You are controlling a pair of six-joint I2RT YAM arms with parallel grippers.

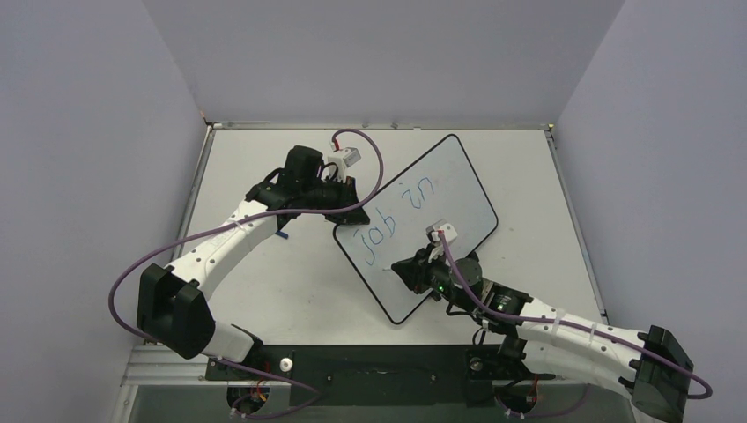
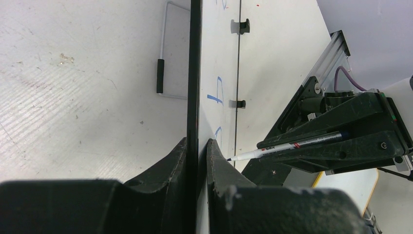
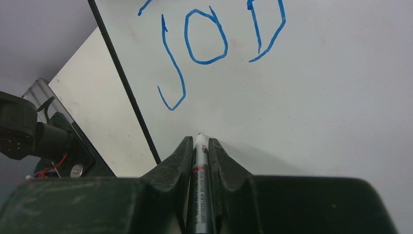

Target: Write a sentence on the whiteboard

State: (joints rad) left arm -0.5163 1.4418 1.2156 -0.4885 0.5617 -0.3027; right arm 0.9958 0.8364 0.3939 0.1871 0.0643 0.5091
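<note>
A: Why is the left gripper point(image 2: 197, 142) clamped on the whiteboard point(image 1: 458, 189) edge, centre frame?
B: Presumably steadying it; the right gripper point(image 3: 199, 141), gripping the marker point(image 3: 200, 195), poises its tip beside the sentence point(image 1: 377, 236).

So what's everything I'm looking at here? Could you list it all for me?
whiteboard: one, white with a black border, set at an angle mid-table
writing: one patch, blue, on the whiteboard, starting "job"
marker: one, white barrel, dark tip pointing at the whiteboard
wire loop: one, pale with a black sleeve, beside the whiteboard's edge
table: one, white, under everything
walls: three, pale grey, around the table
left arm: one, white and black, near left
right arm: one, white and black, near right
left gripper: one, black, clamped on the whiteboard's edge
right gripper: one, black, holding the marker
</note>
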